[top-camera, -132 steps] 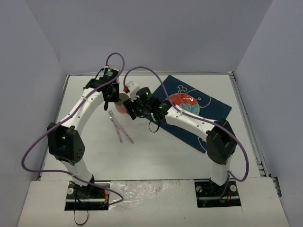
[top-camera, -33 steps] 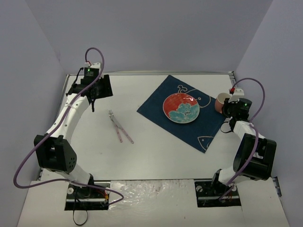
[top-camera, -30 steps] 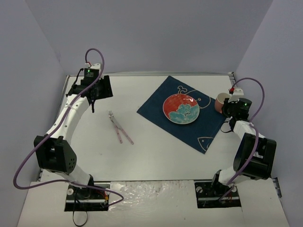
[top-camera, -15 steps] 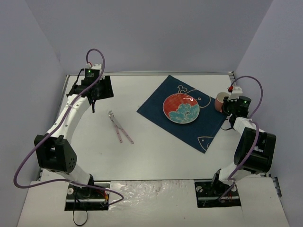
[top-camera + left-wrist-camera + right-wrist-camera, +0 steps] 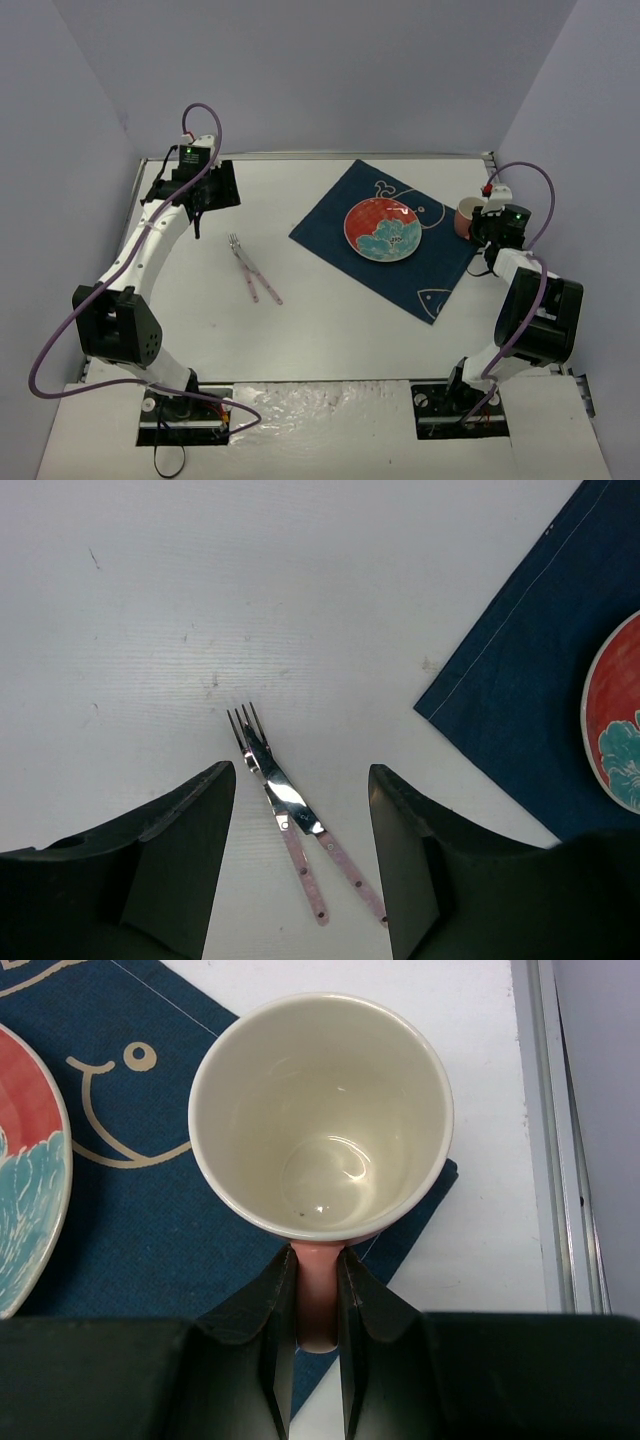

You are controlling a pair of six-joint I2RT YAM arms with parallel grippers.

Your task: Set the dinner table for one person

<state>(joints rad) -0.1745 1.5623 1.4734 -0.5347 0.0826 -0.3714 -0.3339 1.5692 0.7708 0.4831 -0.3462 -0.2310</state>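
The right end effector (image 5: 317, 1260) is clamping the handle of the mug (image 5: 320, 1110), while the left end effector (image 5: 300, 772) is hanging partly open, empty.

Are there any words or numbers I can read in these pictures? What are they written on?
None: no word, number or brand can be read in any view.
Dark blue cloth placemat: only white fish drawings, no letters.
Round red and teal plate: a painted pattern, no text.
Pink mug with cream inside: plain.
Flat white dinner table: blank.
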